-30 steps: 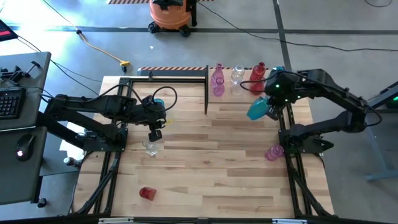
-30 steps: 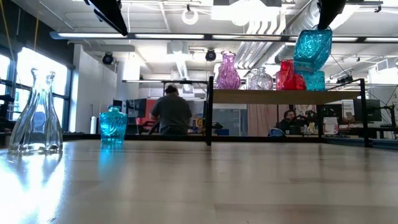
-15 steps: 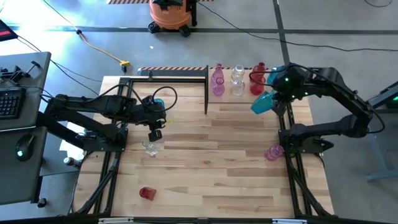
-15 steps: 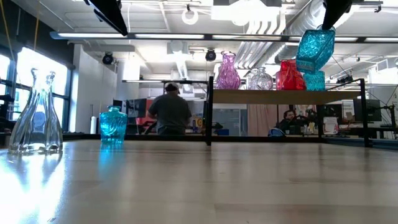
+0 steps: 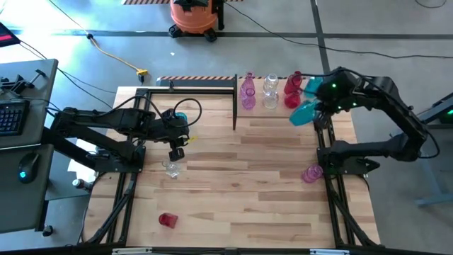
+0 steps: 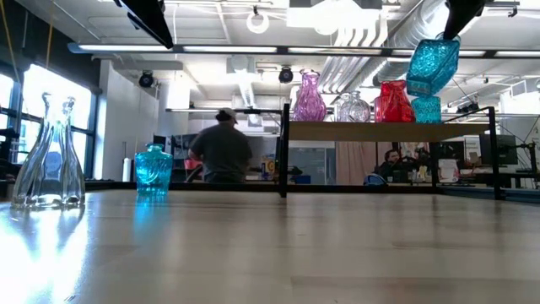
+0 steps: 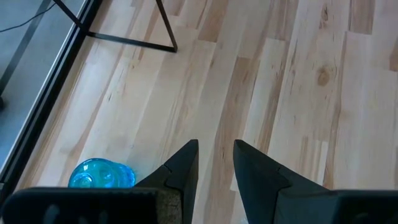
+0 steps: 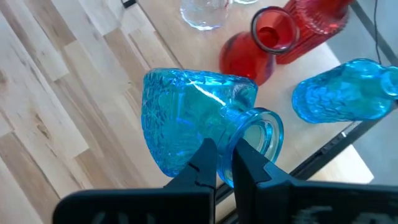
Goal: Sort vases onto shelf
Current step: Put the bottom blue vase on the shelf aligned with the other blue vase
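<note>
The teal vase (image 8: 196, 118) hangs tilted in the air at the shelf's (image 6: 380, 129) right end, its rim pinched between the closed fingers of my right gripper (image 8: 225, 163), just in front of a red vase (image 8: 264, 43) and a second teal vase (image 8: 342, 93) that already stand on the shelf beside a clear vase (image 5: 270, 92) and a pink vase (image 5: 248, 93). My left gripper (image 7: 214, 163) waits with its fingers a little apart and empty over the table (image 5: 241, 184), above a clear bottle vase (image 5: 170, 168) and near a small teal vase (image 7: 99, 175). A small red vase (image 5: 167, 219) lies near the table's front edge and a pink one (image 5: 311, 173) by its right edge.
</note>
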You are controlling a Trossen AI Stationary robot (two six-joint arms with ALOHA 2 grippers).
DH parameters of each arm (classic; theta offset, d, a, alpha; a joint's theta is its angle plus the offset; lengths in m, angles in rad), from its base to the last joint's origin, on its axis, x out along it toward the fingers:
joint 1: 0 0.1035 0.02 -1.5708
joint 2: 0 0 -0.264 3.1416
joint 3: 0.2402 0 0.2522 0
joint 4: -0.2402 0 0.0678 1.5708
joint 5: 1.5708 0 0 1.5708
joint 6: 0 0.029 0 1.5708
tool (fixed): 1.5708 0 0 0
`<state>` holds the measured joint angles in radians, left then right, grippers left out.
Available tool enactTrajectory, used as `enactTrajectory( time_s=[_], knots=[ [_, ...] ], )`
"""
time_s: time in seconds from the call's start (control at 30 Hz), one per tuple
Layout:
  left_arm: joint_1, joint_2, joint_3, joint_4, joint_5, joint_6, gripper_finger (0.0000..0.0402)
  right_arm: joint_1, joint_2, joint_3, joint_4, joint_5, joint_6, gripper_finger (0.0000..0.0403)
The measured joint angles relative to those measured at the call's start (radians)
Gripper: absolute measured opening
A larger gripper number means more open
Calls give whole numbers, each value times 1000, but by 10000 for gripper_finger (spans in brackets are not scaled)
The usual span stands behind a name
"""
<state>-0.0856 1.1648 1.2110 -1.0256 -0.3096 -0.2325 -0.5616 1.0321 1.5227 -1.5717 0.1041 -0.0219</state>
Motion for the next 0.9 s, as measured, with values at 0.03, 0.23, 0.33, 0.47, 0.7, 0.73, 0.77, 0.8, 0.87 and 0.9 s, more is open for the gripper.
enactTrajectory(
  time_s=[0.03, 0.23, 0.33, 0.47, 0.7, 0.73, 0.77, 0.8, 0.87, 0.9],
  knots=[
    [0, 0, 0, 0, 0, 0, 90, -7, -3, 0, 0, 2, -6, 0],
    [0, 0, 0, 0, 0, 0, 90, -33, -27, 0, 0, 5, -20, 0],
    [0, 0, 0, 0, 0, 0, 90, -34, -52, -24, 7, -3, -4, 0],
    [0, 0, 0, 0, 0, 0, 90, -34, -109, -116, -5, -32, 10, 0],
    [0, 0, 0, 0, 0, 0, 90, -34, -194, -181, -1, -44, 49, 0],
    [0, 0, 0, 0, 0, 0, 90, -34, -201, -181, -1, -38, 49, 0],
    [0, 0, 0, 0, 0, 0, 90, -34, -208, -181, -1, -32, 48, 0],
    [0, 0, 0, 0, 0, 0, 90, -34, -213, -181, -1, -25, 48, 0],
    [0, 0, 0, 0, 0, 0, 90, -34, -220, -181, 1, -4, 38, 0],
    [0, 0, 0, 0, 0, 0, 90, -34, -222, -182, 1, 8, 25, 0]
  ],
)
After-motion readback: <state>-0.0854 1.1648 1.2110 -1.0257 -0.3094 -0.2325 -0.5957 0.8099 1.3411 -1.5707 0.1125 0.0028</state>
